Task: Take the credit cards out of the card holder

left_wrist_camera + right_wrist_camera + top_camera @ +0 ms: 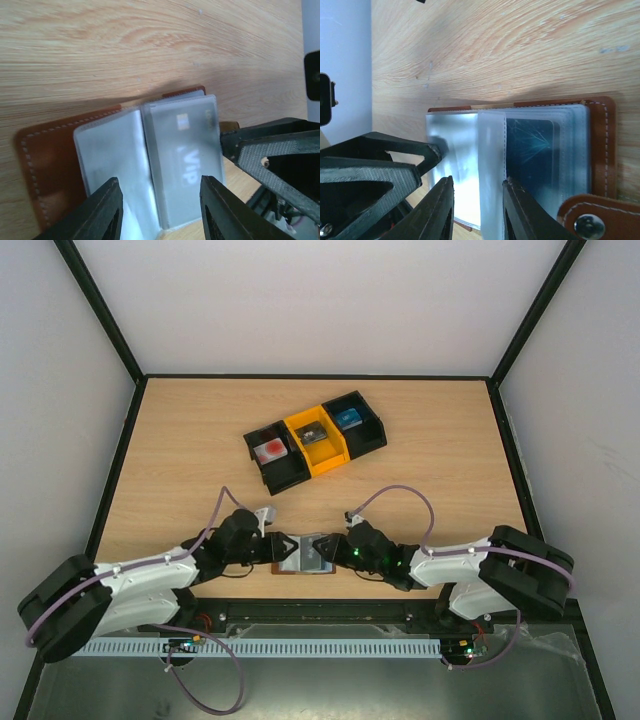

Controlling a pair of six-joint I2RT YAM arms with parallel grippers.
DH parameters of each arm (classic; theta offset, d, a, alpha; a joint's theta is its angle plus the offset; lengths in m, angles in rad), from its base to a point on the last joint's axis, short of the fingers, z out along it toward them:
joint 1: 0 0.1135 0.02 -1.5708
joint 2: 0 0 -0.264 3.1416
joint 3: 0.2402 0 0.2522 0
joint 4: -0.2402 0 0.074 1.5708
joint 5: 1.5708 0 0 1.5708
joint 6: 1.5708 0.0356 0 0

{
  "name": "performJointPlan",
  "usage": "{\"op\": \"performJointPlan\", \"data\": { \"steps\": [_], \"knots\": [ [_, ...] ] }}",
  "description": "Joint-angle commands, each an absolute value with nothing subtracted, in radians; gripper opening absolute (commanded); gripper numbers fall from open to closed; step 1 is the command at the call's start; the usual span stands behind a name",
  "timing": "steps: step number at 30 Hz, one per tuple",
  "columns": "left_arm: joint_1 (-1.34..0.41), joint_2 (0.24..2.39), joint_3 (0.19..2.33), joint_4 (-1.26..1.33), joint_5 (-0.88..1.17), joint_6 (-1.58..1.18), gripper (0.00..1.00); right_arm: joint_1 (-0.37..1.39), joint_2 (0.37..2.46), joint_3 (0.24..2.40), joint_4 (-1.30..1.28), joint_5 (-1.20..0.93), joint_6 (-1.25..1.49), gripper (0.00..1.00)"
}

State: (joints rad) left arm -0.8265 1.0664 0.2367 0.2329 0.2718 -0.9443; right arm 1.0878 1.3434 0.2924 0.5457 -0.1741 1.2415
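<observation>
The brown leather card holder (pixel 303 555) lies open on the table near the front edge, between both grippers. In the left wrist view its leather cover (pixel 42 165) is at the left, and a dark grey credit card (pixel 185 160) with white "VIP" lettering sits inside a clear sleeve. My left gripper (pixel 160 210) is open, its fingers standing either side of the sleeves just above them. In the right wrist view a blue credit card (pixel 532 150) lies in a sleeve beside the strap tab (pixel 587 220). My right gripper (pixel 477 210) is open, with a raised clear sleeve leaf (pixel 491 160) between its fingers.
Three small bins stand in a slanted row mid-table: a black one (pixel 273 455), an orange one (pixel 316 440) and another black one (pixel 357 422), each with something inside. Dark frame rails edge the table. Each gripper's fingers show in the other's wrist view, close together.
</observation>
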Motion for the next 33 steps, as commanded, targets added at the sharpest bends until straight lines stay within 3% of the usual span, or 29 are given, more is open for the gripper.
{"op": "performJointPlan", "data": {
  "steps": [1, 16, 28, 33],
  "knots": [
    [-0.828, 0.996, 0.254, 0.067, 0.157, -0.920, 0.45, 1.094, 1.376, 0.288, 0.629, -0.187, 1.273, 0.28],
    [-0.828, 0.913, 0.233, -0.042, 0.048, -0.888, 0.49, 1.094, 1.408, 0.292, 0.703, -0.209, 1.275, 0.27],
    [-0.828, 0.943, 0.187, 0.057, 0.101, -0.903, 0.32, 1.094, 1.417, 0.320, 0.756, -0.279, 1.274, 0.28],
    [-0.828, 0.964, 0.164, 0.140, 0.141, -0.930, 0.30, 1.095, 1.440, 0.356, 0.750, -0.302, 1.263, 0.28]
  ]
}}
